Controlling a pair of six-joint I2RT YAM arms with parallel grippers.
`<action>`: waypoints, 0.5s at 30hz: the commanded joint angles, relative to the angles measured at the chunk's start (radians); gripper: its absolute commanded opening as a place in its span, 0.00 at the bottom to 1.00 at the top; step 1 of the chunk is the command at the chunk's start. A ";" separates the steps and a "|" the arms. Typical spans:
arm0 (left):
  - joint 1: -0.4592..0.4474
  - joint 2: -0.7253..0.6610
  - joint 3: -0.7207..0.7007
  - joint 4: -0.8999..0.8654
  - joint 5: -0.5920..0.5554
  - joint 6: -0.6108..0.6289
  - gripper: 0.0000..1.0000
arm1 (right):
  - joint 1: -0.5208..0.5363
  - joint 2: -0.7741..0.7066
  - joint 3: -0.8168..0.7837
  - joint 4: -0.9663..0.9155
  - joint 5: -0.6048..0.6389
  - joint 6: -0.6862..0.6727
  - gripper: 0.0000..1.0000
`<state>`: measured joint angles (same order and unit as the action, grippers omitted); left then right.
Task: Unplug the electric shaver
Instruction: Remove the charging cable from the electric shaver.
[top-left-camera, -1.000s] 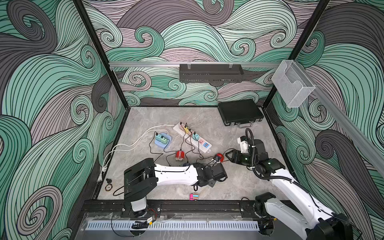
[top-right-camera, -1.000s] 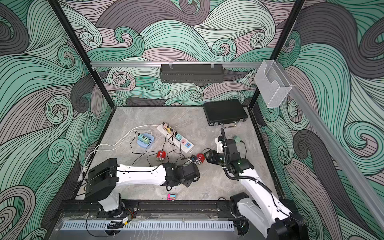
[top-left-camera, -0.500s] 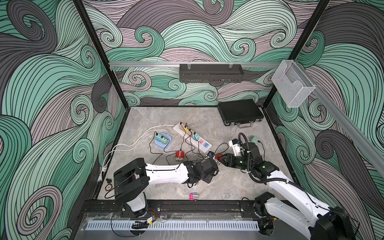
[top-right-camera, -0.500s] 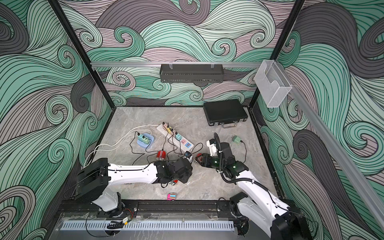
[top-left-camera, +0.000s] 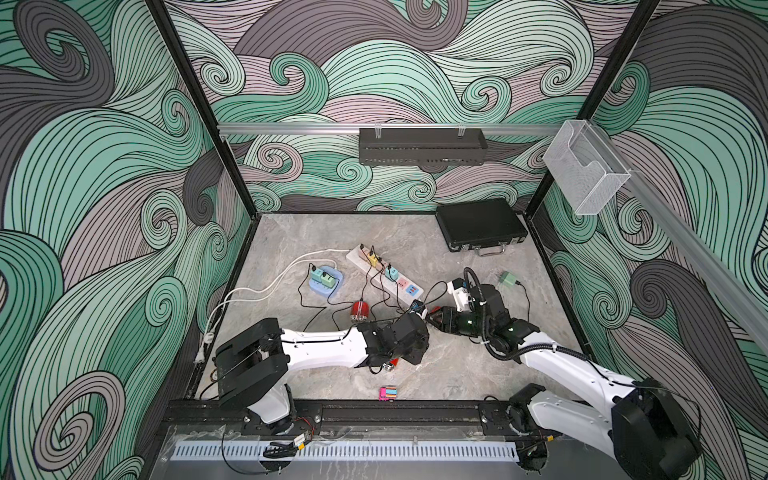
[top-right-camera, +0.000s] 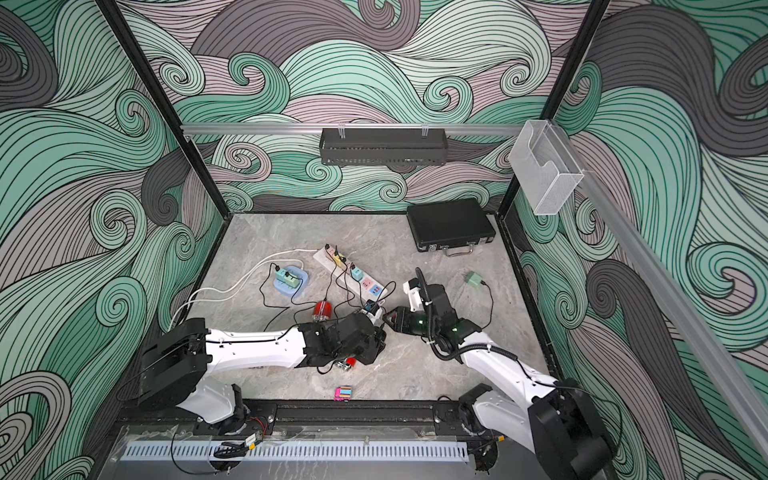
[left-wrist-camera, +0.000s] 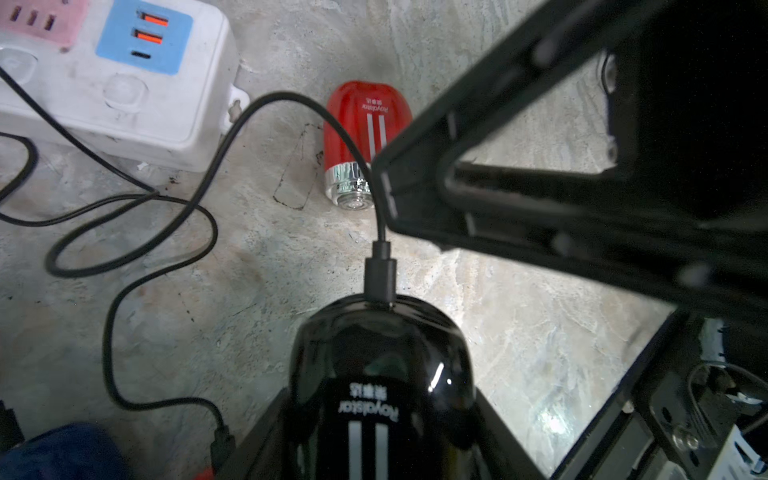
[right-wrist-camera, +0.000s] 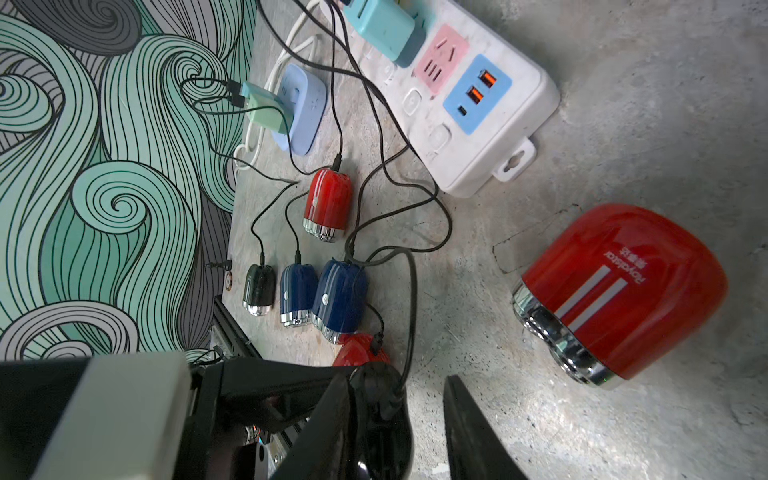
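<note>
We see the left gripper (left-wrist-camera: 380, 415) clamped on the black electric shaver (left-wrist-camera: 382, 365), held near the front middle of the table (top-left-camera: 457, 374), close to the end of the white power strip (right-wrist-camera: 490, 137). The charging plug (left-wrist-camera: 379, 274) is seated in the shaver's end. The right gripper (right-wrist-camera: 399, 386) meets it nose to nose with its jaws apart, one finger on each side of the plug. A gap shows on one side, and we cannot tell whether the other finger touches.

A loose red shaver (right-wrist-camera: 619, 291) lies on the table just beyond the plug, with no cable in it. The black cable (left-wrist-camera: 232, 137) arcs across it in the left wrist view, then loops over the table towards the strip among other cables.

Further off lie more plugged-in shavers: a red one (right-wrist-camera: 328, 199), a dark one (right-wrist-camera: 258, 286) and two blue ones (right-wrist-camera: 297, 286) (right-wrist-camera: 341, 295) side by side. A blue round socket hub (top-left-camera: 326, 286) sits beside the strip, a green adapter (top-left-camera: 508, 279) lies behind the right arm, and a black case (top-left-camera: 478, 224) stands at the back.
</note>
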<state>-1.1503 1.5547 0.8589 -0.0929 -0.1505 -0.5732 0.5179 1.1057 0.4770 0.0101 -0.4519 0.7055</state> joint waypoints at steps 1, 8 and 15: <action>0.013 -0.039 -0.003 0.051 0.019 -0.014 0.46 | 0.008 0.018 -0.014 0.075 0.009 0.050 0.36; 0.018 -0.050 -0.009 0.061 0.029 -0.013 0.46 | 0.018 0.055 -0.018 0.132 -0.012 0.084 0.30; 0.023 -0.051 -0.012 0.070 0.038 -0.014 0.46 | 0.023 0.068 -0.011 0.145 -0.023 0.094 0.25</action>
<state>-1.1347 1.5330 0.8463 -0.0547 -0.1238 -0.5804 0.5358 1.1671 0.4679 0.1234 -0.4606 0.7757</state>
